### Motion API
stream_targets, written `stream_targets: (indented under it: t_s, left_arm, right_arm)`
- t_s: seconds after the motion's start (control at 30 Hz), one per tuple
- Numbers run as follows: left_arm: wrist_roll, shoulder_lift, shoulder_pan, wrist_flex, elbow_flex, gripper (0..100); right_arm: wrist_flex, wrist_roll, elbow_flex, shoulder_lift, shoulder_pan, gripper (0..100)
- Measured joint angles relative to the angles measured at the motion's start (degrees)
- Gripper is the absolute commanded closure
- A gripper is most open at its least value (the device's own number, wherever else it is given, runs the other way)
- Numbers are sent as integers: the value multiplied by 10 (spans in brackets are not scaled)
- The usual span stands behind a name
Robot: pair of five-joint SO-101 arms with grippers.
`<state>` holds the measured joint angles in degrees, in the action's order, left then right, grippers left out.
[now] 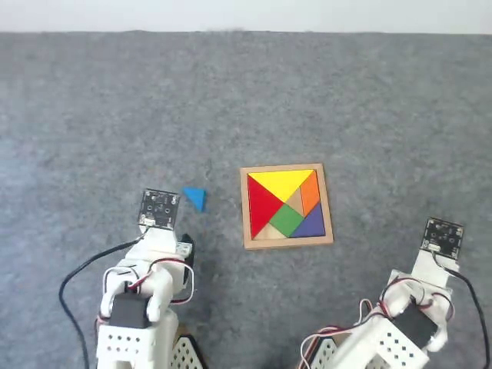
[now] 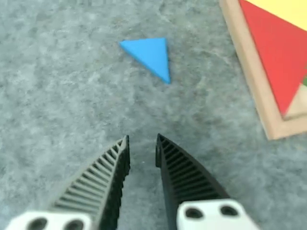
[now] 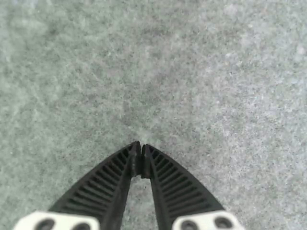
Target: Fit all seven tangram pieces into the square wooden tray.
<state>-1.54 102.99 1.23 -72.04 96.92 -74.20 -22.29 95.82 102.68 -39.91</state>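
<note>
Left gripper point(image 2: 142, 141), tips slightly apart and holding nothing, blue triangle point(image 2: 149, 55) on grey mat point(image 2: 57, 96) just ahead (outside the tray), square wooden tray point(image 2: 249, 72) nearby holding coloured pieces point(image 1: 281, 184), right gripper point(image 3: 140, 146) closed, empty.

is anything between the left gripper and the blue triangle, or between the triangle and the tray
Nothing visible. Bare grey carpet alone lies between the left gripper and the blue triangle, and between the triangle and the wooden tray.
</note>
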Motion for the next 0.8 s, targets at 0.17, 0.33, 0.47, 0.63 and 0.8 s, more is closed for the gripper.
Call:
stream_targets:
  t_s: [0.17,0.33,0.47,0.63,0.8]
  left_arm:
    - [10,0,-27,0,0,910]
    - [186,0,69,94,0,913]
    - [245,0,206,130,-33,910]
    - [251,0,310,70,-184,914]
    - [251,-6,271,-24,-338,961]
  right_arm:
    - [0,0,0,0,0,991]
    - [0,0,0,0,0,991]
    - [0,0,0,0,0,991]
    - [0,0,0,0,0,991]
    - [0,0,0,0,0,991]
